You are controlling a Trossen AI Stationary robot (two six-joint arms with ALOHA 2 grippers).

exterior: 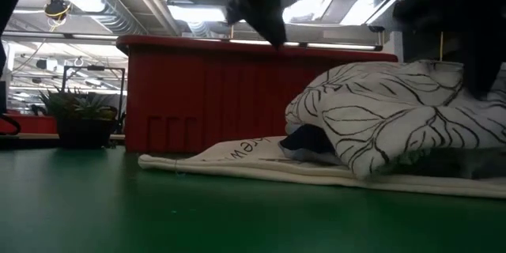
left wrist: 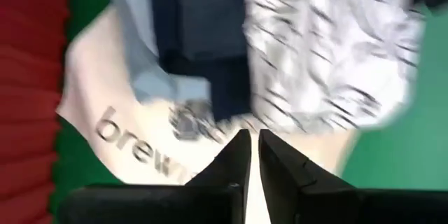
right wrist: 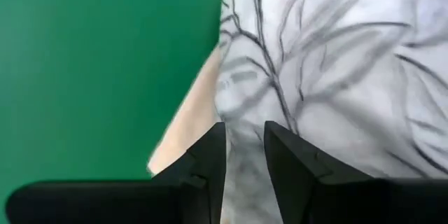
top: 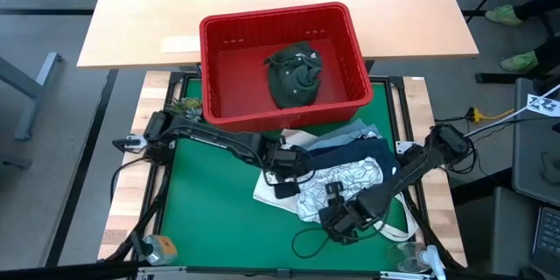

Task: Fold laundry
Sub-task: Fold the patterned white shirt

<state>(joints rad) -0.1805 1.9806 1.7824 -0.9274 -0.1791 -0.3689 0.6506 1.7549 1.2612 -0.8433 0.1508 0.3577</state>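
Observation:
The laundry lies in a heap on the green mat: a light blue piece (top: pixel 346 136), a navy piece (top: pixel 354 153) and a white garment with dark leaf print (top: pixel 346 184), all resting on a cream tote bag (top: pixel 267 191). A dark olive garment (top: pixel 296 72) sits in the red basket (top: pixel 350 48). My left gripper (left wrist: pixel 252 147) hangs shut above the heap's left end with nothing in it. At the heap's near edge, my right gripper (right wrist: pixel 245 157) is part open above the leaf-print garment (right wrist: pixel 336 63). My right gripper hangs over the leaf-print garment (right wrist: pixel 245 122) with nothing between its two fingers, near the garment's near edge. The fingers come from above, pointing steeply down. The garment stands humped (exterior: pixel 379 118) and rests on the tote bag and the pieces under it.
The red basket stands across the mat's far edge, close behind the heap. A small plant (exterior: pixel 83 115) sits at the far left. A loop (top: pixel 306 243) of my right arm's cable hangs over the mat near the front edge. Bare green mat (top: pixel 210 219) stretches to the left.

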